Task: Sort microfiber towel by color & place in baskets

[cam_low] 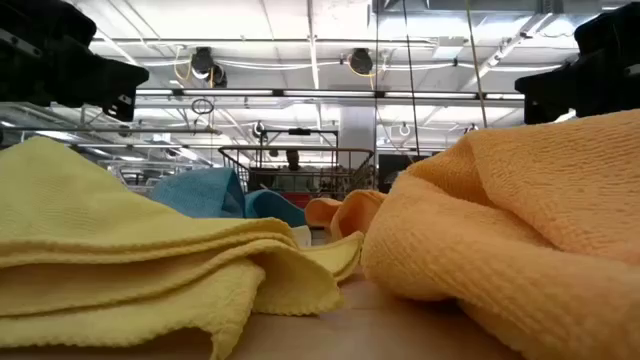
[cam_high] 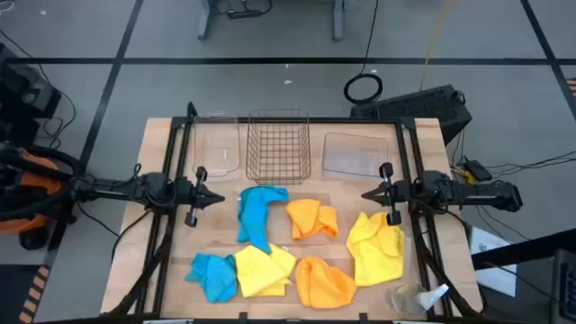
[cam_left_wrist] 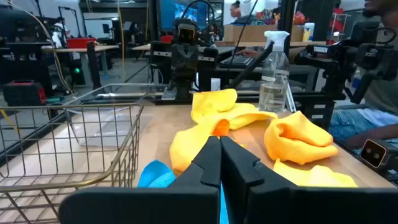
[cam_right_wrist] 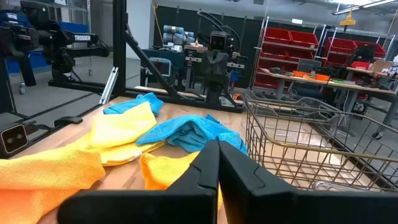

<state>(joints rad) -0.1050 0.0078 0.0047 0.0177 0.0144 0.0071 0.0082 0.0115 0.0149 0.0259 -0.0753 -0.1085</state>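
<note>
A: Six towels lie loose on the worktop (cam_high: 162, 144) in front of the baskets: two blue (cam_high: 259, 209) (cam_high: 211, 274), two orange (cam_high: 310, 219) (cam_high: 322, 282), two yellow (cam_high: 376, 245) (cam_high: 263, 270). None is sorted yet, it seems.

B: And the baskets?

A: Three in a row at the far edge: a wire basket (cam_high: 278, 148) between two clear tubs (cam_high: 218, 146) (cam_high: 351, 153), all bare.

B: The claws?

A: Left claw (cam_high: 214, 197) and right claw (cam_high: 369, 193) hover level at either side, jaws shut, holding nothing.

B: Best opening move?

A: Probably open wide, drop onto a towel's raised fold, and pinch one colour only; the lower blue and yellow touch, so start with the separate upper orange
</note>
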